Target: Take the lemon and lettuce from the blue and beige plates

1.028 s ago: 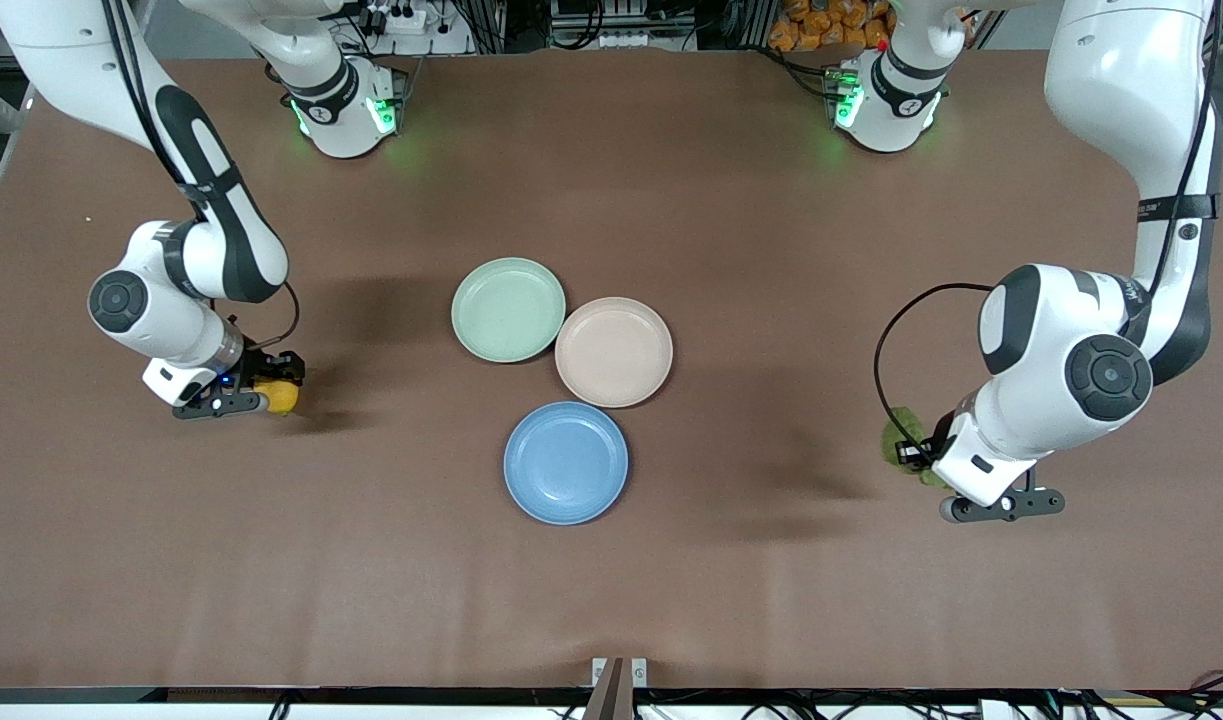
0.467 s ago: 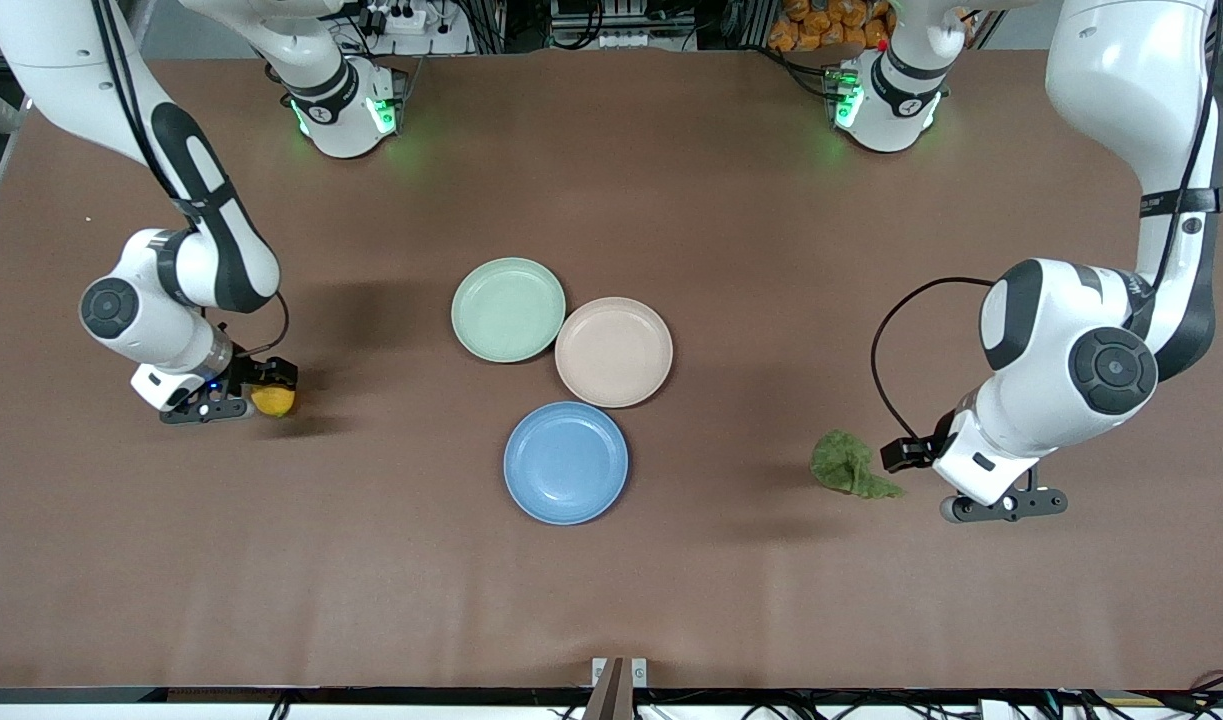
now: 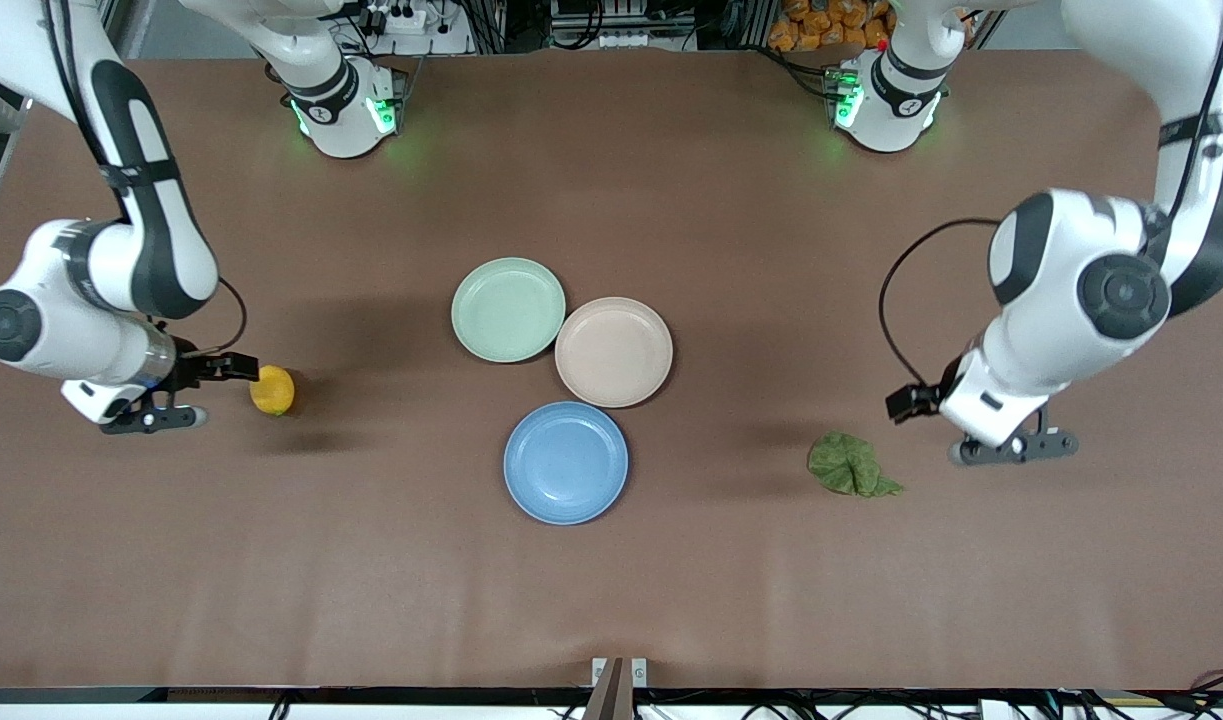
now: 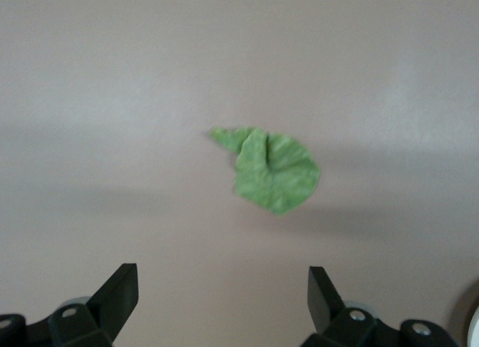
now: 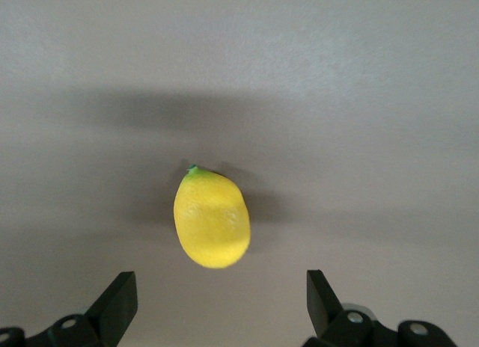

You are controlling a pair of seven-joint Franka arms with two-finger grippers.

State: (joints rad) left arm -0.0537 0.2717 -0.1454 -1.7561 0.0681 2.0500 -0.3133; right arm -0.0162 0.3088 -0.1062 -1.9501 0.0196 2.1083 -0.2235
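The lemon [image 3: 272,390] lies on the bare table toward the right arm's end; it also shows in the right wrist view [image 5: 212,220]. My right gripper [image 3: 171,410] [image 5: 222,302] is open and empty, raised just beside the lemon. The lettuce [image 3: 851,467] lies flat on the table toward the left arm's end and shows in the left wrist view [image 4: 271,171]. My left gripper [image 3: 1006,448] [image 4: 223,302] is open and empty, raised beside the lettuce. The blue plate [image 3: 566,463] and the beige plate [image 3: 614,351] sit empty mid-table.
An empty mint-green plate [image 3: 508,309] touches the beige plate, farther from the front camera than the blue one. The brown table [image 3: 611,600] stretches wide round the three plates. Both arm bases stand along its edge farthest from the front camera.
The right gripper let go of the lemon and drew away toward its table end. The left gripper let go of the lettuce, rose and pulled back. Both items now rest on the table.
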